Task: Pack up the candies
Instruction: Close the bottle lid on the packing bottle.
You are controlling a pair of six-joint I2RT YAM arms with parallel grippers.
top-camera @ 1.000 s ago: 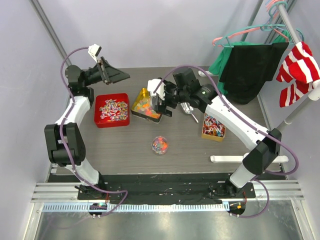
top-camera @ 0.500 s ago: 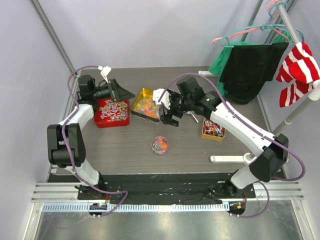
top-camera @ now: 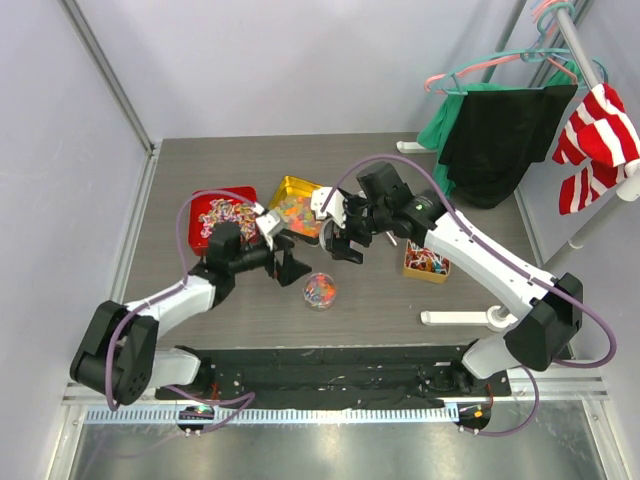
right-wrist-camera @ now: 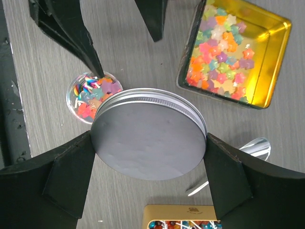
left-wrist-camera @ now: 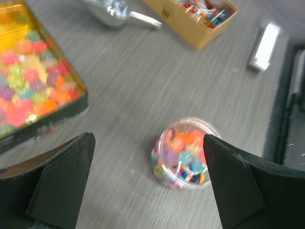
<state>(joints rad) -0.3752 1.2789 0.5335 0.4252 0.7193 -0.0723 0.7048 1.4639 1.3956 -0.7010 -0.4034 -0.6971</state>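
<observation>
The candies fill a small clear jar (top-camera: 320, 290) in mid-table; it shows as an open-topped jar (left-wrist-camera: 186, 153) in the left wrist view. More candies lie in a gold tin (top-camera: 296, 209) of star-shaped gummies and a red tin (top-camera: 222, 216) of wrapped sweets. My left gripper (top-camera: 288, 264) is open, just left of the jar; its jaws (left-wrist-camera: 147, 143) stand wide, with the jar near the right finger. A round silver lid (right-wrist-camera: 148, 138) hangs above the table behind the jar (right-wrist-camera: 92, 95), with my right gripper (top-camera: 346, 238) shut on it.
A tan box (top-camera: 427, 263) of lollipops sits on the right, with a metal spoon (right-wrist-camera: 248, 150) beside it. Near the front right lies a white bar (top-camera: 466, 318). A clothes rack (top-camera: 560, 90) with hung garments stands at the back right.
My left arm has swung from the back left, over the red tin, down to the jar, and its jaws have opened wide. The right gripper has shifted slightly forward with the lid.
</observation>
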